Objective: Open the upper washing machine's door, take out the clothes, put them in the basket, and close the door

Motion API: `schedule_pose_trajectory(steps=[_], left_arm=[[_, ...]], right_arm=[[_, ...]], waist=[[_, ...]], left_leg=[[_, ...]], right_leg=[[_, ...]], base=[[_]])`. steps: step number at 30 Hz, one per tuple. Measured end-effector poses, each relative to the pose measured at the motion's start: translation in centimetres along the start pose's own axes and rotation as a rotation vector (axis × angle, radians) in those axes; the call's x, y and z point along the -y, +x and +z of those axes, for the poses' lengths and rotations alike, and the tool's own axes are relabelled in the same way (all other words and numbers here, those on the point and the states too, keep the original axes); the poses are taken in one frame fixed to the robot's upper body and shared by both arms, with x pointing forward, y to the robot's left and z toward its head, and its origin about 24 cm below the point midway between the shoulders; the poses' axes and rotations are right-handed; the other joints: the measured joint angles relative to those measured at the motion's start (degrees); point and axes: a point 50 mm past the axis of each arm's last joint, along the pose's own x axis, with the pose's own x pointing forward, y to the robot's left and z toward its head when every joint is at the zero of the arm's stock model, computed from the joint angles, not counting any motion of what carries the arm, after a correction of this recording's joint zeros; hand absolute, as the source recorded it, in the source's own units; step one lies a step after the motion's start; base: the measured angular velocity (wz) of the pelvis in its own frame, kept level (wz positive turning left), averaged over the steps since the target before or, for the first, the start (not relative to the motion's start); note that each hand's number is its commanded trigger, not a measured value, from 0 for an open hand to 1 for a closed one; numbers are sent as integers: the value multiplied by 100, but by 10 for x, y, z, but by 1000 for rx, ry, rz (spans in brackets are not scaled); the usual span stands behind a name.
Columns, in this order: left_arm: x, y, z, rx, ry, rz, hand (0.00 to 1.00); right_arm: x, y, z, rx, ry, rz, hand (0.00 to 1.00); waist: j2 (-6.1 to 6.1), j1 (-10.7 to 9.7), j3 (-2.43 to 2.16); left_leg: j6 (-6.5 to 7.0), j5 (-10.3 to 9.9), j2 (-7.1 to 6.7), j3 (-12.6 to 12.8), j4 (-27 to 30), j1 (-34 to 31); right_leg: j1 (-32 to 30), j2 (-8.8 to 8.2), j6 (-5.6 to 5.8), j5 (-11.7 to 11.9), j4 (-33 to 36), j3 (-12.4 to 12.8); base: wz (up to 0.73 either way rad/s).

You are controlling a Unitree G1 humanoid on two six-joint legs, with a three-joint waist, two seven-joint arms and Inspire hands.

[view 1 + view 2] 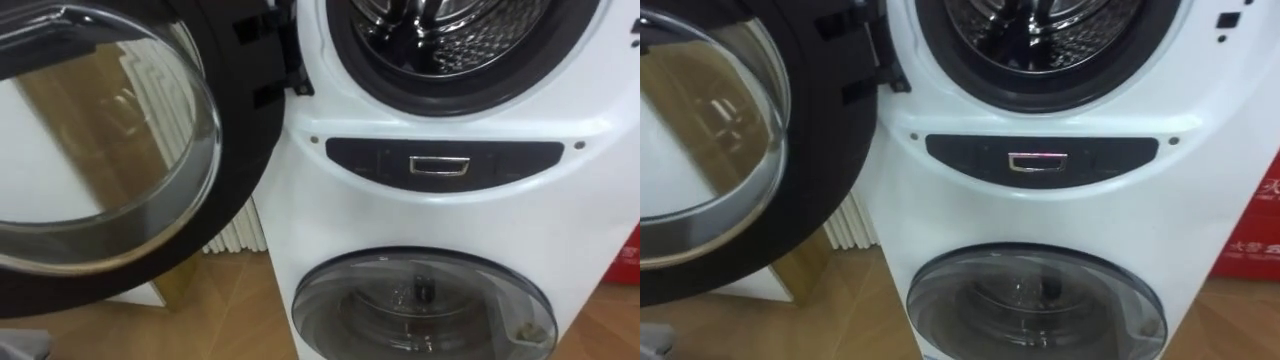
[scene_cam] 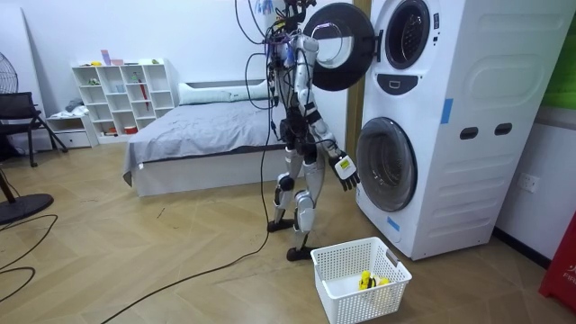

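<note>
Currently the robot is standing before the stacked washing machine (image 2: 468,135), with the open upper door (image 1: 100,150) hanging at its left. Its left hand (image 2: 309,43) is raised and moving fast, and its right hand (image 2: 345,169) is hanging low before the closed lower door (image 1: 420,310). The right hand is fully open, but the left is too small to tell how the fingers are lying. A white basket (image 2: 337,292) is sitting on the floor by its feet, holding something yellow (image 2: 364,281). The upper drum (image 1: 450,40) is showing bare metal, so I cannot tell whether clothes are lying deeper. Reaching in unsighted is risking an empty grasp, or an arm knocking the door's edge.
</note>
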Motion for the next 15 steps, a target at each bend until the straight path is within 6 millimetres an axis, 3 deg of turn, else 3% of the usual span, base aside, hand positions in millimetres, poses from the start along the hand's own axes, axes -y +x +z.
schedule_pose_trajectory(steps=[4, 8, 15], left_arm=[[2, 2, 18, 69, -43, 9, 0], [7, 0, 22, 92, -43, -12, 0], [10, -3, 27, 114, -56, -24, 0]], right_arm=[[-1, 3, 2, -4, 2, 4, 0], [-4, 3, 1, -7, 7, 12, 0], [-5, 3, 0, -10, 6, 15, 0]], waist=[[-84, -14, 6], [-129, -32, 16], [-136, -38, 23]], left_leg=[[29, 18, -42, -6, 11, -8], [54, 32, -119, -22, -7, -24], [65, 38, -139, -91, -17, -95]], right_leg=[[17, -56, 27, -20, -5, -39], [20, -137, 76, -46, -2, -75], [3, -173, 93, -52, 1, -209]], base=[[4], [7], [10]])
